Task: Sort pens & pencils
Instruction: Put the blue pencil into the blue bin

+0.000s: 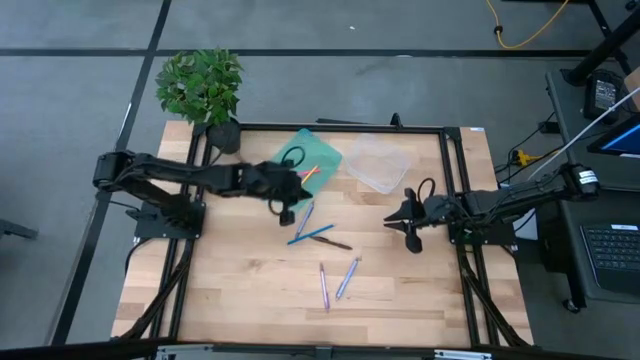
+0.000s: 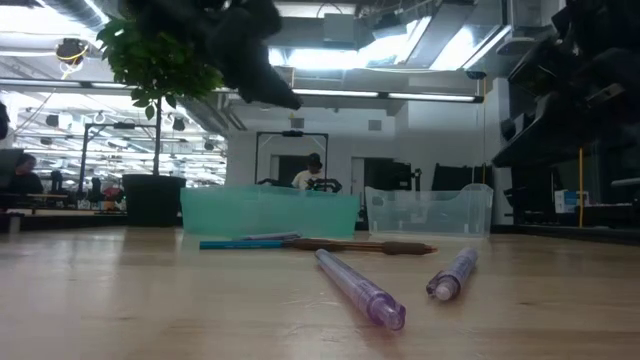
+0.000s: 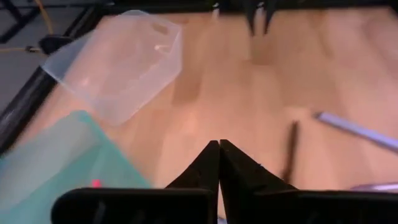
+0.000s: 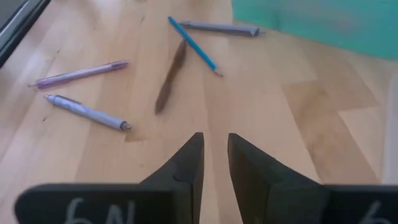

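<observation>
Several pens and pencils lie flat on the wooden table. A blue one (image 1: pixel 310 236), a dark brown one (image 4: pixel 171 78) and a lavender one (image 4: pixel 217 27) lie near the green tray (image 1: pixel 312 158). Two lavender ones (image 1: pixel 324 285) (image 1: pixel 348 277) lie nearer the front edge. Pink and yellow ones (image 1: pixel 311 172) lie inside the green tray. My left gripper (image 3: pixel 219 158) is shut on nothing and hangs above the green tray's near corner (image 1: pixel 288 205). My right gripper (image 4: pixel 214 155) hovers open at the table's right (image 1: pixel 410 228), with nothing between its fingers.
A clear plastic tray (image 1: pixel 378 165) stands to the right of the green one at the back. A potted plant (image 1: pixel 205 90) stands at the far left corner. A black frame (image 1: pixel 450 180) borders the table. Bare wood lies along the front edge and the left side.
</observation>
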Available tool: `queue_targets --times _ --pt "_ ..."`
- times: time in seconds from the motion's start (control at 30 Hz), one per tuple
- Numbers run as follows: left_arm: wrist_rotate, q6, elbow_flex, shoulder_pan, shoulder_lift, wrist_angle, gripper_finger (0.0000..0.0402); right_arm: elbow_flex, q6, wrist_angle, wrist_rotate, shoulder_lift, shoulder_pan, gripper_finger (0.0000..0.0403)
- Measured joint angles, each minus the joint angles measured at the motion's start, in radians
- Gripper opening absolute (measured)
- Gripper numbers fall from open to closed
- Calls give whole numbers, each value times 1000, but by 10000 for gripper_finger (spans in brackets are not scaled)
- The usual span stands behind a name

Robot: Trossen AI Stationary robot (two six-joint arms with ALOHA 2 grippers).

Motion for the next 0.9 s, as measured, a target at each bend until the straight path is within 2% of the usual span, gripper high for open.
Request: queue_targets --times 0.17,0.3,0.5,0.73,0.9 --pt "-1 -70 -202 -69 -50 331 19 0 12 18 1 9 33 75" --pt "0 -67 -308 -131 -61 556 26 0 10 40 1 18 42 75" --pt "-25 -83 -396 -217 -60 674 30 0 -8 122 2 53 42 75" --pt "-63 15 -504 -350 -59 981 10 0 -68 296 3 152 42 75" --pt "-181 -16 -520 -387 -59 954 1 0 -89 365 3 216 42 75"
